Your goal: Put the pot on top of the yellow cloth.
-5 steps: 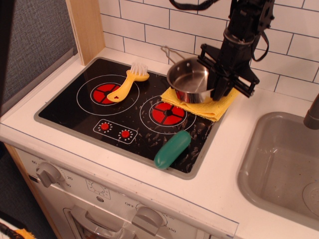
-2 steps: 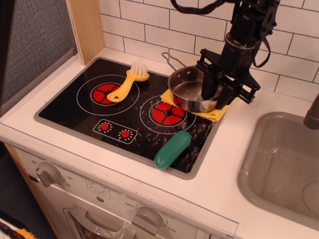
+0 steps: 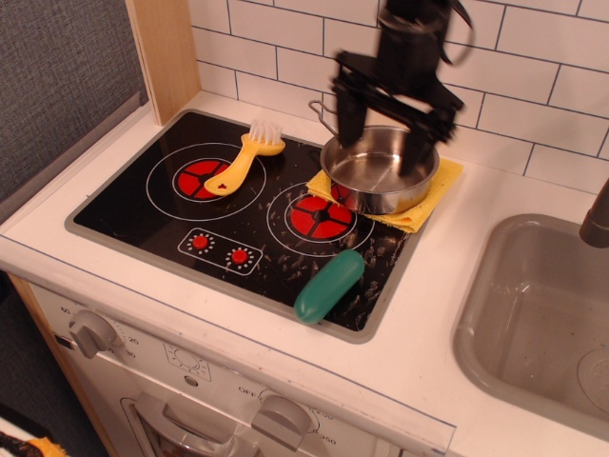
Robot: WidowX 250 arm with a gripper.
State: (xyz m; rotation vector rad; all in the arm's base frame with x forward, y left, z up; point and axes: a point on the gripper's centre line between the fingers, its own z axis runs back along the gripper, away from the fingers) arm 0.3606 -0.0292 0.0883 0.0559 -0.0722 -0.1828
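Pot [image 3: 381, 173] now at rest on the cloth [image 3: 425, 202], upright, its wire handle pointing toward 11 o'clock and the tiled wall. A second ago the hand gripped the pot's rim at the 3 o'clock side and held it tilted over the cloth; a moment later the pot sat level with the hand still down at the rim. Now the hand [image 3: 381, 112] has let go and lifted, and it hangs blurred above the pot, shifted toward 12 o'clock. Its two fingers [image 3: 348, 116] stand wide apart, one on either side of the pot from above, clamped on nothing; contact with the rim appears broken, though blur makes the far finger hard to read. Cloth shows as a yellow border at 3 to 6 o'clock of the pot, with one corner lapping the stove glass. By this evidence the placement looks complete; only the withdrawal of the arm seems left.
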